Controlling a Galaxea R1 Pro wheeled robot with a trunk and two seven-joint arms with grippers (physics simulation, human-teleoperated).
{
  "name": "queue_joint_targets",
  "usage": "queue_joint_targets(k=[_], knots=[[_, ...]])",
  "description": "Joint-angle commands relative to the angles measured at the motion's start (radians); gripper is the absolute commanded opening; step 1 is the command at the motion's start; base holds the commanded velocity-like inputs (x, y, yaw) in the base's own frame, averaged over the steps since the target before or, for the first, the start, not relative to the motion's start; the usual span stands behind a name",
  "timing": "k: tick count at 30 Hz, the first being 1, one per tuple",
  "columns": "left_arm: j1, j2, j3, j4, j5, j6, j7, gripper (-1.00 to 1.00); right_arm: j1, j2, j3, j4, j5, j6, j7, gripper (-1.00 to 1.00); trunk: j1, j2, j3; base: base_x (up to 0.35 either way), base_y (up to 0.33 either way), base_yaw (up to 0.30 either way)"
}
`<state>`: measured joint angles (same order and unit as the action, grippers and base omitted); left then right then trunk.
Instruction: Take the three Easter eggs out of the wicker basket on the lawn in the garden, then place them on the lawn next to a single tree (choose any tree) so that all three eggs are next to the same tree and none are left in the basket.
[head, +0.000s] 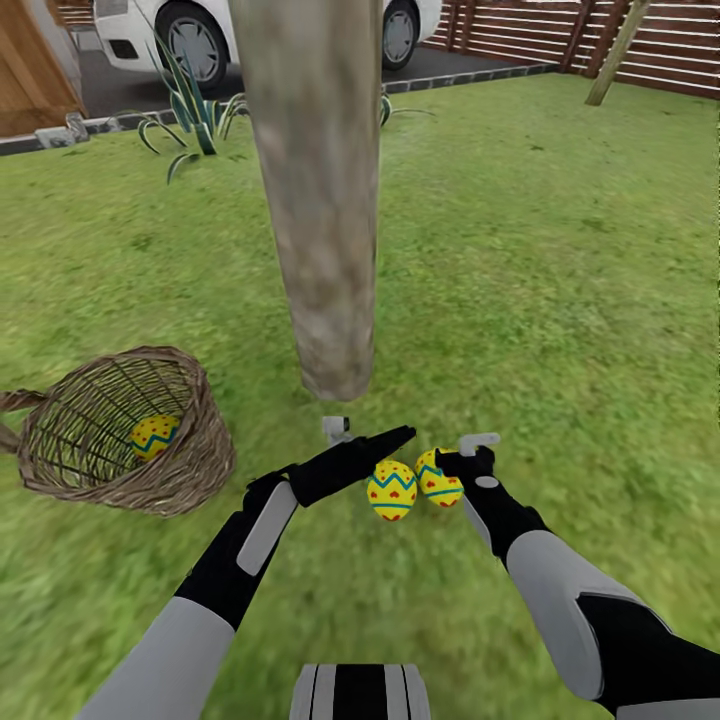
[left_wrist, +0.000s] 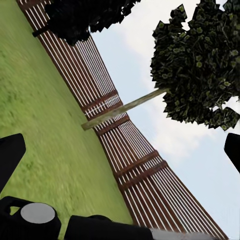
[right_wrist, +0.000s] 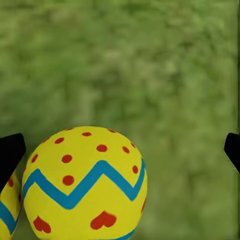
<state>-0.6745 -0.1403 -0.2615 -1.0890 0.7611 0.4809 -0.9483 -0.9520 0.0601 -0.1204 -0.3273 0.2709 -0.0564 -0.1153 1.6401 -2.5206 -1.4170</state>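
Two eggs already lie side by side on the lawn (head: 560, 300) at the foot of the tree (head: 320, 200), and your right gripper (right_wrist: 120, 150) hangs over them with its fingers spread wide apart, the nearer egg (right_wrist: 85, 185) sitting off-centre between the tips, close to one finger and gripped by neither. The last egg (head: 154, 436) is still in the basket (head: 190, 470), which stands upright well off to the outer side of your left gripper (head: 375, 437). That gripper's fingers also stand apart and empty, pointing away from the basket, so the left arm is the closer one to reach with.
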Motion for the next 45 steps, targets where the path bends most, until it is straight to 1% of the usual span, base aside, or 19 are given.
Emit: queue_joint_targets(k=[1, 5, 12, 22, 26, 28, 30, 35, 36, 38, 40, 41, 42, 44, 45], knots=[[-0.001, 0.000, -0.001, -0.001, 0.008, 0.010, 0.000, 1.00, -0.001, 0.000, -0.014, 0.002, 0.008, -0.004, 0.000, 1.00, -0.001, 0.000, 0.003, 0.000, 0.000, 0.000], [-0.007, 0.001, 0.000, -0.004, 0.007, 0.015, 0.000, 1.00, -0.001, 0.000, -0.020, 0.003, 0.005, -0.003, 0.000, 1.00, -0.002, 0.001, 0.019, -0.074, 0.000, 0.000], [-0.010, 0.001, 0.001, -0.002, 0.007, 0.016, 0.000, 1.00, -0.001, 0.001, -0.019, 0.002, 0.005, -0.007, 0.013, 1.00, -0.005, 0.003, 0.046, -0.325, 0.000, 0.000], [-0.010, 0.001, 0.001, -0.001, 0.008, 0.016, 0.000, 1.00, -0.001, 0.002, -0.019, 0.002, 0.005, -0.010, 0.014, 1.00, -0.010, 0.005, 0.085, -0.341, 0.000, 0.000], [-0.010, 0.004, 0.002, -0.002, 0.009, 0.016, 0.000, 1.00, 0.000, 0.005, -0.018, 0.003, 0.006, -0.011, 0.015, 1.00, -0.012, 0.006, 0.100, -0.286, 0.000, 0.000], [-0.010, 0.009, 0.006, -0.003, 0.010, 0.019, -0.002, 1.00, 0.002, 0.007, -0.018, 0.003, 0.006, -0.011, 0.015, 1.00, -0.013, 0.006, 0.108, -0.108, 0.000, 0.000], [-0.011, 0.014, 0.013, -0.004, 0.008, 0.039, -0.002, 1.00, 0.005, 0.008, -0.018, 0.005, 0.007, -0.011, 0.015, 1.00, -0.014, 0.007, 0.116, -0.035, 0.000, 0.000], [-0.021, 0.020, 0.047, -0.006, 0.007, 0.066, -0.001, 1.00, 0.008, -0.003, -0.017, 0.012, 0.004, -0.004, 0.023, 1.00, -0.016, 0.008, 0.135, -0.009, 0.000, 0.000], [-0.021, 0.025, 0.051, -0.006, 0.008, 0.068, -0.002, 1.00, 0.008, -0.008, -0.017, 0.014, 0.002, 0.001, 0.034, 1.00, -0.016, 0.008, 0.139, -0.001, 0.000, 0.000], [-0.022, 0.047, 0.063, -0.006, 0.009, 0.071, -0.002, 1.00, 0.009, -0.029, -0.018, 0.017, 0.000, 0.033, 0.074, 1.00, -0.017, 0.009, 0.146, 0.000, 0.000, 0.000], [-0.021, 0.072, 0.081, -0.006, 0.010, 0.095, -0.003, 1.00, 0.009, -0.054, -0.019, 0.017, -0.002, 0.090, 0.141, 1.00, -0.018, 0.009, 0.154, 0.000, 0.000, 0.000], [-0.019, 0.096, 0.103, -0.006, 0.010, 0.136, -0.004, 1.00, 0.009, -0.074, -0.025, 0.014, -0.008, 0.139, 0.204, 1.00, -0.019, 0.009, 0.158, 0.000, 0.000, 0.000], [-0.015, 0.110, 0.122, -0.006, 0.010, 0.164, -0.005, 1.00, 0.009, -0.084, -0.034, 0.012, -0.018, 0.170, 0.246, 1.00, -0.019, 0.010, 0.162, 0.000, 0.000, 0.000], [-0.002, 0.130, 0.166, -0.006, 0.009, 0.205, -0.008, 1.00, 0.009, -0.104, -0.060, 0.010, -0.047, 0.228, 0.321, 1.00, -0.020, 0.010, 0.170, 0.000, 0.000, 0.000], [0.013, 0.142, 0.188, -0.008, 0.009, 0.220, -0.010, 1.00, 0.009, -0.120, -0.072, 0.010, -0.069, 0.262, 0.364, 1.00, -0.020, 0.010, 0.174, 0.000, 0.000, 0.000]])
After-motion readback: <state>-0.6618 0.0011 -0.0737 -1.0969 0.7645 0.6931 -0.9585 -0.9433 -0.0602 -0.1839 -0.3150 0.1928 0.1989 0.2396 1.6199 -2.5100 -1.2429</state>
